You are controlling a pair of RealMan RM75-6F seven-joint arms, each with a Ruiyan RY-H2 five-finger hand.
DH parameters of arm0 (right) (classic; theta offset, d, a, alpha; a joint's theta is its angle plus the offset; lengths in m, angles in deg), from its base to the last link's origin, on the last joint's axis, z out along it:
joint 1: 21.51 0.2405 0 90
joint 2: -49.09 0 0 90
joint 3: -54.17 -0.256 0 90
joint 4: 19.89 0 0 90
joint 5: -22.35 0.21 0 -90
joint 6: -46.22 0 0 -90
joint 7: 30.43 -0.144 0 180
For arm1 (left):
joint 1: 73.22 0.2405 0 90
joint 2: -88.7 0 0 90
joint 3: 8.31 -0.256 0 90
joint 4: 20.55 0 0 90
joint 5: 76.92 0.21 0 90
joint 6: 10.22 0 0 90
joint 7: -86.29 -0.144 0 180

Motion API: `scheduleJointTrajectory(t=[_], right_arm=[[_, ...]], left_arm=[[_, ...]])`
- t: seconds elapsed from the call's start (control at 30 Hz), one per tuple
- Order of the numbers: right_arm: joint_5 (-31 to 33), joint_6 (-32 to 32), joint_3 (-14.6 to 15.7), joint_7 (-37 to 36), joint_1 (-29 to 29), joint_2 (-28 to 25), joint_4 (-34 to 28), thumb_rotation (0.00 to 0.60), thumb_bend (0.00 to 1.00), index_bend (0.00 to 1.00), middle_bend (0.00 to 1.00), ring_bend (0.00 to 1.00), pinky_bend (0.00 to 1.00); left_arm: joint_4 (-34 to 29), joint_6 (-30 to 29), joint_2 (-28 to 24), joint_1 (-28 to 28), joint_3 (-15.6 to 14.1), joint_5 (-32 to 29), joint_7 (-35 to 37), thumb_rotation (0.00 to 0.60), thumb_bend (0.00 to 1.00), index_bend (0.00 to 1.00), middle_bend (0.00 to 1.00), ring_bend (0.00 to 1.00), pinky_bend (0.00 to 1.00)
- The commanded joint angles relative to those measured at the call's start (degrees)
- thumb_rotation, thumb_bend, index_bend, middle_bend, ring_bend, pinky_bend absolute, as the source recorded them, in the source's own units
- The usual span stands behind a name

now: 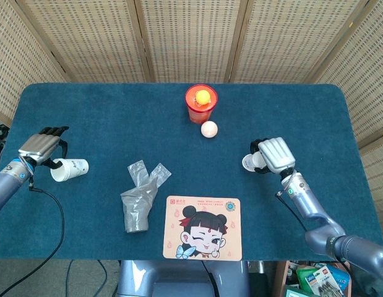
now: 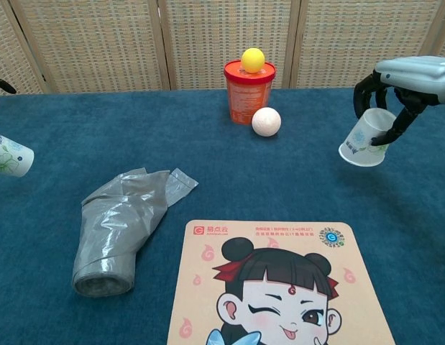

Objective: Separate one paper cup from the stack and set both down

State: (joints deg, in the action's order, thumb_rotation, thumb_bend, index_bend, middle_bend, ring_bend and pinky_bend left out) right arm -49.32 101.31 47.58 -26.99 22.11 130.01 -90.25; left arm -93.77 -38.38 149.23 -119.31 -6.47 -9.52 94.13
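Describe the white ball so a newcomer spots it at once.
On the blue table, find the orange can at the far middle. The white ball lies on the cloth beside it, nearer the robot; the yellow ball sits on the can.

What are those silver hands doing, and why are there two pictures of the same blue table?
Those are a robot's two arms, and a person steers them from afar. One picture looks down from the robot's head, the other looks forward from its chest. The left hand holds a stack of white paper cups tipped on its side. The right hand holds another white paper cup, tilted just above the blue cloth table. Also lying there: a crumpled grey plastic bag, a cartoon-girl mat, an orange tub with a yellow ball on top, and a white ball beside it.
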Motion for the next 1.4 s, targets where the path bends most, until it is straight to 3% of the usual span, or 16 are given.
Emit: scheduleJointTrajectory(t=[0.03, 0.1, 0.2, 0.27, 0.3, 0.47, 0.7, 0.77, 0.97, 1.4], right_arm=[[0.41, -1.74, 0.72, 2.35, -0.12, -0.40, 0.22, 0.600, 0.37, 0.53, 0.47, 0.47, 0.74], [1.96, -3.84, 0.89, 4.66, 0.03, -1.44, -0.83, 0.600, 0.24, 0.36, 0.31, 0.35, 0.58], [4.86, -5.88, 1.05, 8.92, 0.09, -2.79, -2.47, 0.600, 0.07, 0.14, 0.10, 0.15, 0.29], [6.31, -5.74, 0.67, 10.60, -0.13, -3.37, -3.70, 0.600, 0.03, 0.07, 0.03, 0.06, 0.19], [6.73, -5.36, 0.51, 11.28, -0.30, -3.58, -4.16, 0.600, 0.02, 0.05, 0.01, 0.03, 0.16], [7.57, -4.01, -0.14, 12.50, -1.09, -4.98, -6.41, 0.600, 0.00, 0.04, 0.00, 0.00, 0.11], [4.36, 1.52, -0.66, 9.55, -4.36, -9.41, -12.32, 0.600, 0.00, 0.04, 0.00, 0.00, 0.08], [2.22, 4.20, -0.40, 8.12, -5.91, -10.67, -13.81, 0.600, 0.00, 0.04, 0.00, 0.00, 0.07], [-5.93, 15.50, 2.02, 1.17, -13.04, -13.61, -15.93, 0.600, 0.00, 0.04, 0.00, 0.00, 0.02], [-14.44, 32.48, 5.05, -7.02, -24.09, -12.97, -11.90, 0.600, 0.00, 0.04, 0.00, 0.00, 0.00]], left_arm=[[1.68, 1.96, 1.73, -1.12, 0.24, -3.29, -1.81, 0.600, 0.65, 0.64, 0.00, 0.00, 0.00], [2.66, 2.62, 2.85, -1.53, 0.10, -5.18, -2.99, 0.600, 0.65, 0.55, 0.00, 0.00, 0.00], [4.00, 3.64, 4.59, -2.06, -0.17, -7.64, -4.15, 0.600, 0.65, 0.23, 0.00, 0.00, 0.00], [4.65, 3.45, 5.47, -2.20, -0.19, -8.90, -4.82, 0.600, 0.65, 0.04, 0.00, 0.00, 0.00], [4.84, 3.08, 5.84, -2.20, -0.08, -9.43, -5.04, 0.600, 0.65, 0.01, 0.00, 0.00, 0.00], [4.66, 1.01, 6.38, -1.85, 0.75, -10.63, -5.48, 0.600, 0.65, 0.00, 0.00, 0.00, 0.00], [-1.81, -4.93, 1.73, 1.14, 3.46, -8.53, -2.00, 0.600, 0.63, 0.00, 0.00, 0.00, 0.00], [-3.87, -7.38, 0.06, 2.57, 4.15, -7.58, -0.73, 0.600, 0.58, 0.00, 0.00, 0.00, 0.00], [-10.87, -22.23, -3.88, 10.36, 5.07, -5.57, 0.16, 0.600, 0.25, 0.00, 0.00, 0.00, 0.00], [-19.70, -49.56, -1.80, 26.22, 2.42, -0.43, -2.83, 0.600, 0.21, 0.00, 0.00, 0.00, 0.00]])
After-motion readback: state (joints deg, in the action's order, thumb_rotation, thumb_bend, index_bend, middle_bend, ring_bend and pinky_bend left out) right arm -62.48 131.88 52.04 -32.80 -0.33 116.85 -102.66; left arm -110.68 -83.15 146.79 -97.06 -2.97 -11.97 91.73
